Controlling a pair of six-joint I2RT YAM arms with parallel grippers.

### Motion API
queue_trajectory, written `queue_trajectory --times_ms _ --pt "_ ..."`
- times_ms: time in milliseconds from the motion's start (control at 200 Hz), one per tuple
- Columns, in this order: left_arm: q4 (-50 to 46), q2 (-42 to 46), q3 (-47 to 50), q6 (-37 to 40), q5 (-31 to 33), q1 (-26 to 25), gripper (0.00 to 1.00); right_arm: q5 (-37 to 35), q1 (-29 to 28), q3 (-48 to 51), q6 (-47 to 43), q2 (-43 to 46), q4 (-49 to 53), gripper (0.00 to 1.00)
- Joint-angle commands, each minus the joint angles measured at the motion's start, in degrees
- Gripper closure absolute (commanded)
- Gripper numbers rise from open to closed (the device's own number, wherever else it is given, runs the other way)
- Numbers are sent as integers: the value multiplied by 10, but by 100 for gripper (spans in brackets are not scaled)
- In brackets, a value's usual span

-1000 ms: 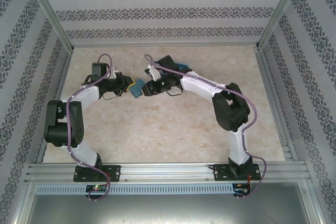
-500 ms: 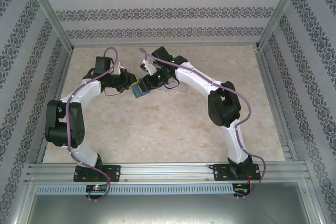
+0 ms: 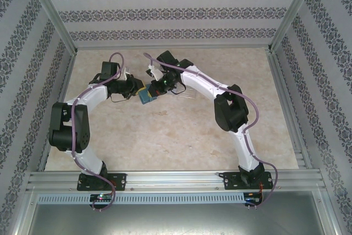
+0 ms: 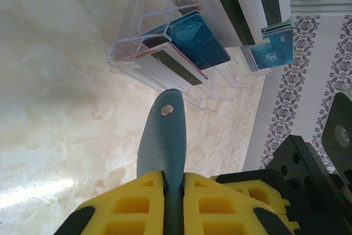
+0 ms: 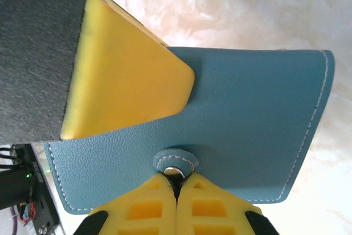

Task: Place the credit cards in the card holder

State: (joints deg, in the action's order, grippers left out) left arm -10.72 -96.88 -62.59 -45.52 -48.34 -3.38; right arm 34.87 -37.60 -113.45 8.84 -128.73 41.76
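Well, both arms meet over the far-left part of the pale marbled table (image 3: 181, 136), and between them hangs the small teal-blue folding card holder (image 3: 146, 96), lifted clear of the surface and shut. The left gripper (image 4: 173, 175) has its yellow foam-padded fingers clamped on the card holder; from its wrist I see the case edge-on, running up from between the pads to a silver snap at its tip. From the right wrist, one of those left pads lies flat against the upper-left part of the case's stitched face. The right gripper (image 5: 176, 182) comes in from the other side with its fingers pressed tight together, and their tips seem to nip the little round snap tab (image 5: 175, 162) at the case's lower edge.

Past the card holder, on the table, stands a clear plastic tiered rack (image 4: 129, 42) with the thin rectangular credit cards (image 4: 199, 38) in its slots: a blue-teal one, white ones with dark stripes, and a small teal one farther back.
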Motion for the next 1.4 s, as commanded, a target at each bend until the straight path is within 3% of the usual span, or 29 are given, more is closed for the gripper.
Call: queue_trajectory --times_ms 0,195,355,575,859,1254,1394 --pt "56 12 -13 -29 -82 -29 100 -37 -22 49 12 18 -72 100" --pt "70 3 -1 -49 -76 -29 100 -125 -23 163 90 80 -189 100" --pt "71 4 19 -56 -74 -30 100 -215 -33 188 133 91 -241 100" --pt "60 19 35 -53 -66 -29 100 -309 -31 148 153 63 -207 100" --pt "34 33 34 -42 -63 -29 100 -434 -24 184 134 78 -197 100" --pt "67 35 77 -72 -48 -5 100 -378 1 326 216 181 -330 100" --pt "76 38 81 -76 -48 0 100 -301 -4 322 212 195 -352 100"
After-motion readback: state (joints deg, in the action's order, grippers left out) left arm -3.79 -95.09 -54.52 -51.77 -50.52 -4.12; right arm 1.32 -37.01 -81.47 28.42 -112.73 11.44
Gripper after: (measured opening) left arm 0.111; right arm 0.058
